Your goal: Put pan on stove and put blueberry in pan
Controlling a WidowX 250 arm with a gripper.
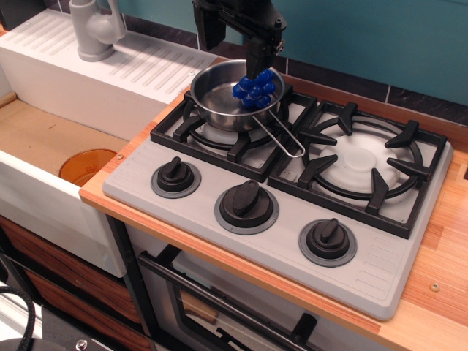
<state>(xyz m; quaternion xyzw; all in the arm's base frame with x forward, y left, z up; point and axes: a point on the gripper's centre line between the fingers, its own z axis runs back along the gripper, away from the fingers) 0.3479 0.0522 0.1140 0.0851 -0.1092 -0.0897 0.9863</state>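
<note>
The shiny steel pan (pixel 223 101) sits on the stove's (pixel 395 256) back-left burner grate, its wire handle (pixel 284 140) pointing to the front right. The deep-blue blueberry cluster (pixel 254 89) lies inside the pan against its right wall. My black gripper (pixel 234 38) hangs just above the pan's back edge with its jaws apart and nothing between them. Its right finger (pixel 256 57) ends just above the blueberry.
The right burner grate (pixel 362 164) is bare. Three black knobs (pixel 246 203) line the stove's front. A white sink with a grey faucet (pixel 95 29) and an orange bowl (pixel 86 165) lies to the left. A teal wall stands behind. The wooden counter edge (pixel 439 292) is at the right.
</note>
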